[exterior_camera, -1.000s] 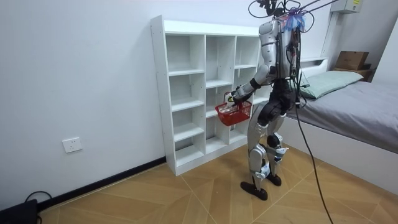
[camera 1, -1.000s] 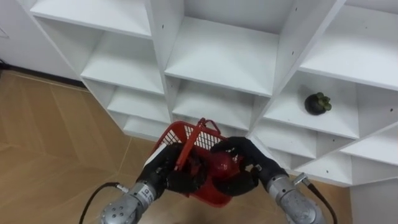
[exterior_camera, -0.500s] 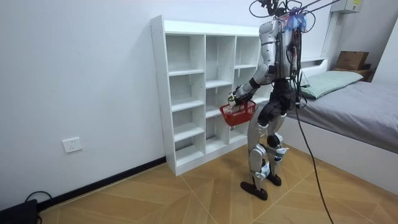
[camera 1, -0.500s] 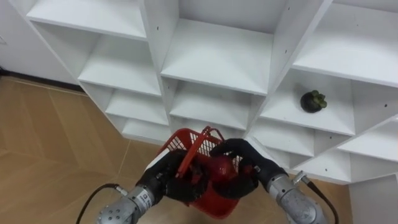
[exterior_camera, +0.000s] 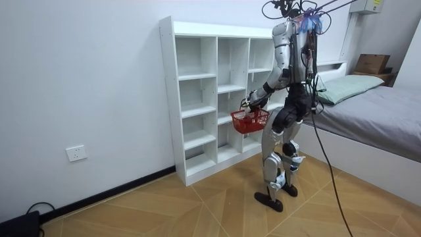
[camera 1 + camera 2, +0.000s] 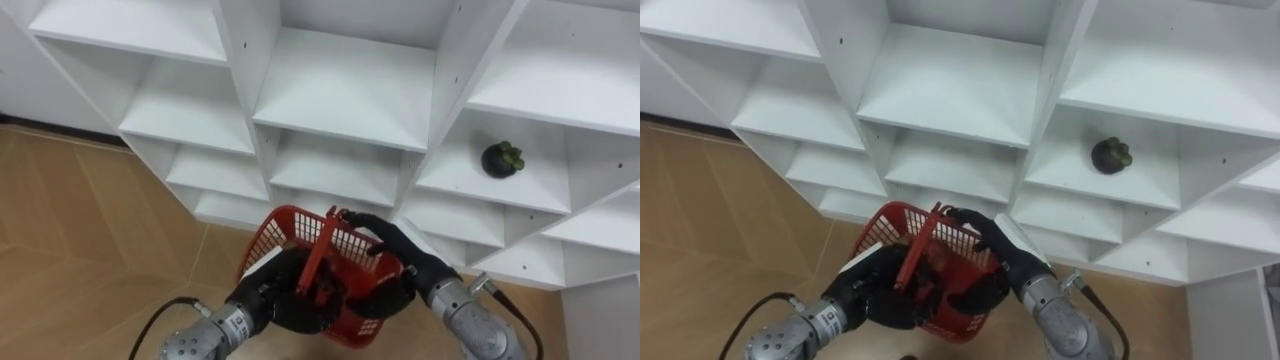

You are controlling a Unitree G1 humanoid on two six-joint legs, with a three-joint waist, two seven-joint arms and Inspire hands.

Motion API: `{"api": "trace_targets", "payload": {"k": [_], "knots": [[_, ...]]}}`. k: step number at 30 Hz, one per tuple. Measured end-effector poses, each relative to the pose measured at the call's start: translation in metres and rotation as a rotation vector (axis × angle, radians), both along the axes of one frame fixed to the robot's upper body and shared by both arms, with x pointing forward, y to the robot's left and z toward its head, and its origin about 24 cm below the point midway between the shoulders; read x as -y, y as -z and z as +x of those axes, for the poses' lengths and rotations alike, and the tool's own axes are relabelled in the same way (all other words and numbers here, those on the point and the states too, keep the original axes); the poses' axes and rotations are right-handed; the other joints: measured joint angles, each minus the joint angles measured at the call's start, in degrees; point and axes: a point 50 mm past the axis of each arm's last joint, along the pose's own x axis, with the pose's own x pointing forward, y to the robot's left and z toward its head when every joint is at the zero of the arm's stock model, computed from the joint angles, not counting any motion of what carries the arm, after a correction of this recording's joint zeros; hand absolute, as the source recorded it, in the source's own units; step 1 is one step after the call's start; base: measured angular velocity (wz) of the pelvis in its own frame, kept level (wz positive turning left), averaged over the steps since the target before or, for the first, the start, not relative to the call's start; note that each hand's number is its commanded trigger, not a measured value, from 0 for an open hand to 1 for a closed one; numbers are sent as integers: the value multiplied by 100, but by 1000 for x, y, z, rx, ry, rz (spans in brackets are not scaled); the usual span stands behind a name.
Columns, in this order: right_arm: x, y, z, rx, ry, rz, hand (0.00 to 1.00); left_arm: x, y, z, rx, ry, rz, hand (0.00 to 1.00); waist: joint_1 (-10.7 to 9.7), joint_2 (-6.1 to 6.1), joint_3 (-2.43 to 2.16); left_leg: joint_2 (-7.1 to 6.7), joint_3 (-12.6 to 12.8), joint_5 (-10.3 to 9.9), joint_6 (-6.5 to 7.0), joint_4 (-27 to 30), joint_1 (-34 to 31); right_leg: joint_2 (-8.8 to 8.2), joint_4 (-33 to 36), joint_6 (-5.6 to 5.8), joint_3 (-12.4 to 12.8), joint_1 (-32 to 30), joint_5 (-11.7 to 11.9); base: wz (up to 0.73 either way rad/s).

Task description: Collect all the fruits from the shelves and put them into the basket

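Left eye view: red basket (image 6: 288, 236) gripped by its handle in the curled left hand (image 6: 278, 298), right hand (image 6: 388, 262) laid over the rim, grasp unreadable, contents hidden; right eye view: dark fruit (image 6: 1111, 155) on a right-side shelf, uncollected; room view: standing at the closet (image 5: 209, 30).

left robot hand (image 6: 281, 301) grips red basket (image 6: 283, 229) | right robot hand (image 6: 386, 252) at rim

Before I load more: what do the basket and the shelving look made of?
The red basket: likely moulded plastic, smooth-looking; uniform colour, open lattice walls. The white shelf unit: probably laminated board, smooth and matte; flat panels with small drilled holes in the uprights.
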Motion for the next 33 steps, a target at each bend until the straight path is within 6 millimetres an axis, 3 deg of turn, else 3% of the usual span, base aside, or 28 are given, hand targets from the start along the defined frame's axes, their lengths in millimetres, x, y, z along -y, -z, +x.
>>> {"api": "trace_targets", "payload": {"k": [20,33], "knots": [[-1,-5,2,39,47,71,0,-2,-13,11,87,-73,41,100,21,53,4,2,16,-3,-6,-24,51,7,19,-2,28,0,1,0],[0,-4,0,63,210,167,0,-8,10,0,-2,-213,103,100,-108,47,8,44,322,-22,-33,-229,477,108,-86,-1,293,262,15,-11]]}}
